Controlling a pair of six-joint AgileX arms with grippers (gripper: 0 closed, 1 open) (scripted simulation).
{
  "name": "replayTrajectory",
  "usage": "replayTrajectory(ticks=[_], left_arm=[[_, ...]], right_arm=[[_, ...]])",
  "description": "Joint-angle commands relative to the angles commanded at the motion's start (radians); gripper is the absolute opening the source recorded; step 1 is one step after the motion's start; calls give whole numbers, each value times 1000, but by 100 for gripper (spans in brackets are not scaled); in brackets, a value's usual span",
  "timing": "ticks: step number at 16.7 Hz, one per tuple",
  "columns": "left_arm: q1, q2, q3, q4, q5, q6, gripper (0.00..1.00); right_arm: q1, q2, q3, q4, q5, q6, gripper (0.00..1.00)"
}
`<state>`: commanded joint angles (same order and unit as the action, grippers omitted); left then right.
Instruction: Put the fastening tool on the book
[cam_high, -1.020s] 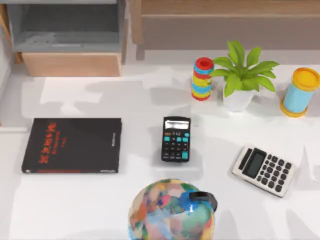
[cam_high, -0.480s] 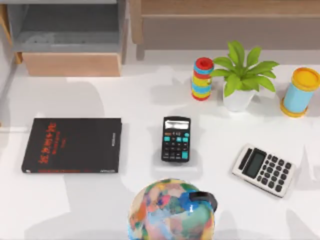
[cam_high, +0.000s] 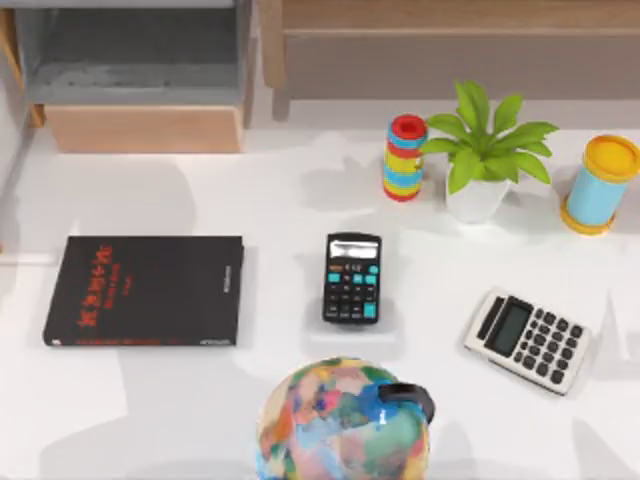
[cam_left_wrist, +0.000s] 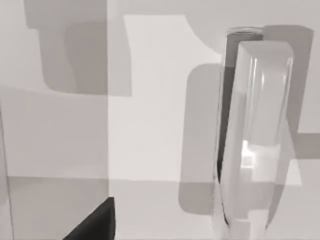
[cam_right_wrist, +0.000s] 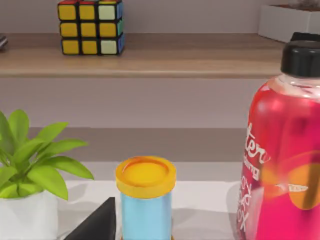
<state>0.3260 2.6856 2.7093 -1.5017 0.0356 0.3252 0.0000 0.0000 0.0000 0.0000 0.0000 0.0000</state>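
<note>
The book (cam_high: 145, 290), flat and black with red characters on its cover, lies on the white table (cam_high: 280, 210) at the left in the top view. The fastening tool (cam_left_wrist: 252, 135), a slim light-grey bar with rounded ends, lies on a white surface in the left wrist view, some way ahead of my left gripper (cam_left_wrist: 95, 222), of which a dark tip shows at the frame's edge. A dark tip of my right gripper (cam_right_wrist: 95, 222) shows in the right wrist view, beside a blue can (cam_right_wrist: 145, 202) with a yellow lid.
A black calculator (cam_high: 352, 278) sits mid-table and a grey-white calculator (cam_high: 528, 340) at the right. A colourful globe (cam_high: 342, 420) stands at the front edge. Along the back are a striped ring toy (cam_high: 405, 157), a potted plant (cam_high: 483, 150) and the blue can (cam_high: 600, 185). A pink bottle (cam_right_wrist: 282, 150) stands near the right wrist.
Shadows have shifted over the left part of the table. The book, the calculators and the other objects have stayed where they were.
</note>
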Motion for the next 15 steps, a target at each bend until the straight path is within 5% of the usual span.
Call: replayTrajectory(ticks=[15], left_arm=[[17, -229, -368, 147, -2, 17, 100]], right_arm=[[0, 0, 0, 0, 0, 0, 100]])
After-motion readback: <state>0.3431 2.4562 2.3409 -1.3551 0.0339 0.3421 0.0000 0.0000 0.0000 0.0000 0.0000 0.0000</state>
